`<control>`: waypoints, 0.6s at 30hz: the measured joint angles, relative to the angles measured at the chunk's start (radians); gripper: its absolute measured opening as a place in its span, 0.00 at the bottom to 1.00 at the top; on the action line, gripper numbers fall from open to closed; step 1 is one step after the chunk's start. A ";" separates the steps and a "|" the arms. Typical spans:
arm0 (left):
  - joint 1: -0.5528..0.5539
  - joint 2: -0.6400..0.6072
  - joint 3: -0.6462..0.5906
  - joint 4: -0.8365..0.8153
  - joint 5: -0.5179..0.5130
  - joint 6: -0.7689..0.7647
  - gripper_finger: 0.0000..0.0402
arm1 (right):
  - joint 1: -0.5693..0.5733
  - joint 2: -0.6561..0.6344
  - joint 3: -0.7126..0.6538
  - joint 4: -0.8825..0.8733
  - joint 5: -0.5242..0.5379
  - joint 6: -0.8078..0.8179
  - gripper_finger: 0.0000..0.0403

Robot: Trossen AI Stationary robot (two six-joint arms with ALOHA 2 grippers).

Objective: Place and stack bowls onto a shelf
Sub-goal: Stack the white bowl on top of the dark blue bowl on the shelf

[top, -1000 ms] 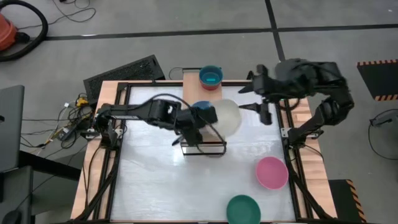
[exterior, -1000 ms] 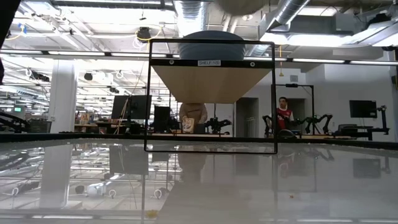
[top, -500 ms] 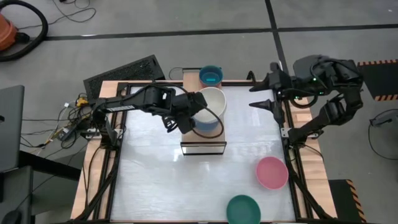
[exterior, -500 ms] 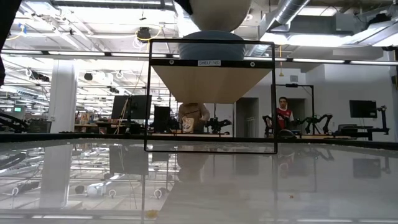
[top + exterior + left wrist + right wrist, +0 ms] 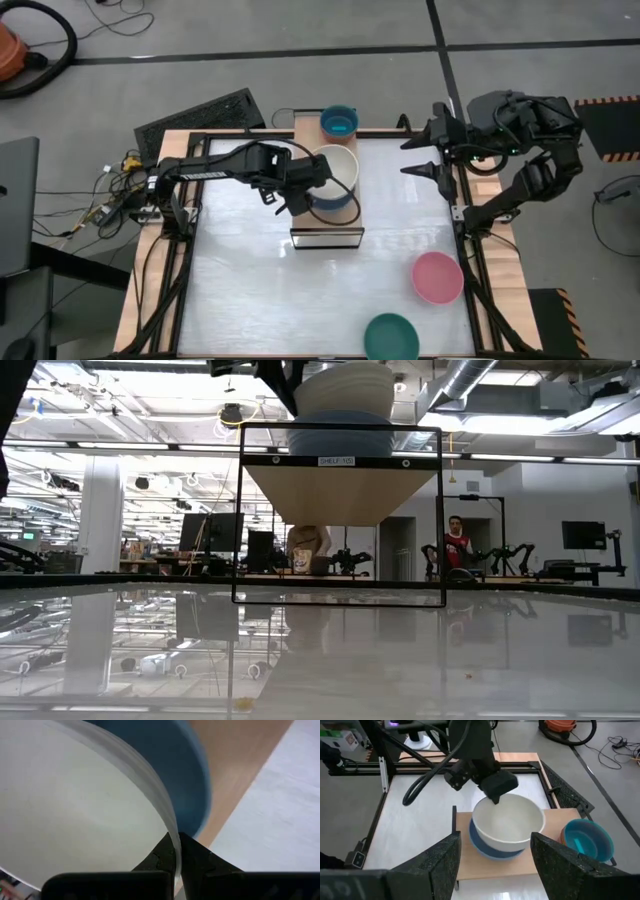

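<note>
White table surface (image 5: 250, 290), framed in black rail and pale wood, stands on a grey floor in an open workshop; a person (image 5: 456, 546) in red is visible far behind the table. The shelf (image 5: 340, 215) sits at the table's rear centre. Over it a white bowl (image 5: 333, 168) is held tilted above a grey-blue bowl (image 5: 336, 205), with much of the grey-blue bowl showing beneath. The left gripper (image 5: 300, 186) is pressed together on the white bowl's rim, one finger inside and one outside (image 5: 176, 854). A cyan bowl (image 5: 338, 123) sits on the shelf's far end. The right gripper (image 5: 432, 152) hangs spread and empty over the table's right rear edge. A pink bowl (image 5: 437, 277) and a dark green bowl (image 5: 390, 336) lie apart on the table near the front right.
</note>
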 joint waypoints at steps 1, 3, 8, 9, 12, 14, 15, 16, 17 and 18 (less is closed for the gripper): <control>0.000 0.000 0.000 -0.008 0.007 0.002 0.00 | 0.000 0.000 0.000 0.000 0.000 0.000 0.66; 0.000 0.000 0.000 -0.011 0.028 0.001 0.00 | 0.000 0.000 0.000 -0.002 0.000 0.000 0.66; 0.000 0.000 0.000 -0.010 0.052 0.018 0.00 | 0.000 0.000 0.000 -0.014 0.000 0.000 0.66; 0.000 0.000 0.000 -0.010 0.052 0.022 0.00 | 0.000 0.000 0.000 -0.016 0.000 0.000 0.66; 0.003 0.000 0.000 -0.010 0.052 0.032 0.00 | 0.000 0.000 0.000 -0.016 0.000 0.000 0.66; 0.003 0.000 0.000 -0.013 0.053 0.033 0.00 | 0.000 0.000 0.000 -0.018 0.000 0.000 0.66; 0.004 0.000 0.000 -0.016 0.059 0.033 0.00 | 0.000 0.000 0.000 -0.019 0.000 0.000 0.66; 0.004 0.000 0.000 -0.016 0.070 0.033 0.00 | 0.000 0.000 0.000 -0.021 0.000 0.000 0.66; 0.004 0.000 0.000 -0.016 0.081 0.033 0.00 | 0.000 0.000 0.000 -0.021 0.000 0.000 0.66; 0.003 0.000 0.000 -0.016 0.085 0.033 0.00 | 0.000 0.000 0.000 -0.021 0.000 0.000 0.66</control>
